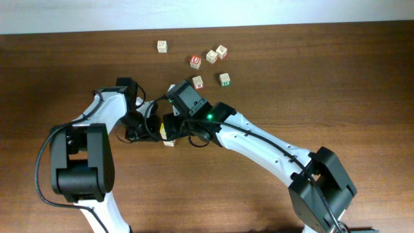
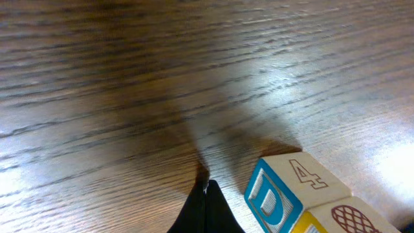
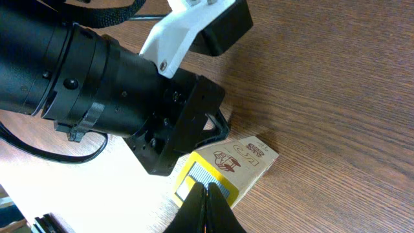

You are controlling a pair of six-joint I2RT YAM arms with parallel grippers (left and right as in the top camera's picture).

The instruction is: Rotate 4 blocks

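Arms angled inward; left gripper [image 2: 206,197] closed beside D block [image 2: 284,194]; right gripper [image 3: 207,196] closed at yellow block [image 3: 240,160].

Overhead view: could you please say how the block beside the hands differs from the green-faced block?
The block beside the hands shows a yellow side and is partly hidden by the right arm; the green-faced block shows a green side and stands clear. The first lies mid-table, the green-faced block nearer the far edge. Both are small cubes.
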